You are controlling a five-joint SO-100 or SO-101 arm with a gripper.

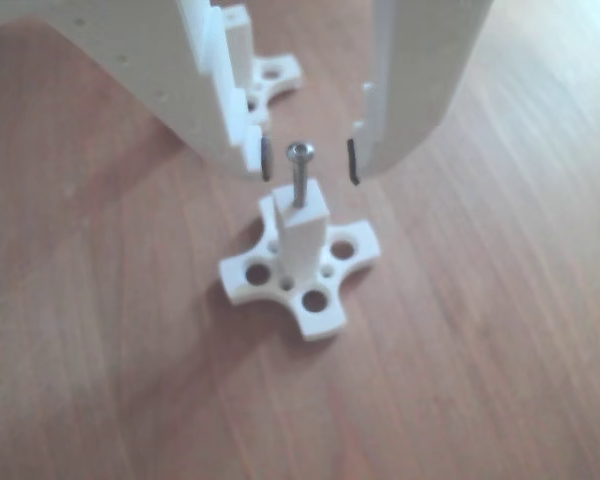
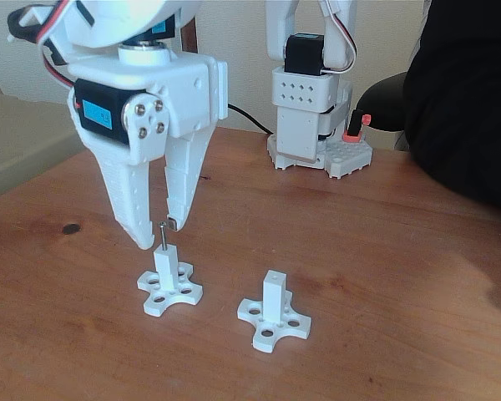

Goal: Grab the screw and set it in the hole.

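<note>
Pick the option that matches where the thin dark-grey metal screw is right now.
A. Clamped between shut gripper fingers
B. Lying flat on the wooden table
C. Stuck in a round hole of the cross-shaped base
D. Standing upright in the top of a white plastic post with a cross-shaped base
D: the thin dark-grey metal screw stands upright in the white plastic post, with the open gripper straddling its head, fingers apart from it.

The other view rides just above the jaws, looking down between them, close to the post [image 1: 302, 222] below their tips. The fixed view stands low at the table's [image 2: 384, 251] edge, farther off, facing the jaws side-on towards the arm's base [image 2: 313, 117]. Both share that post and screw [image 1: 299, 172].
</note>
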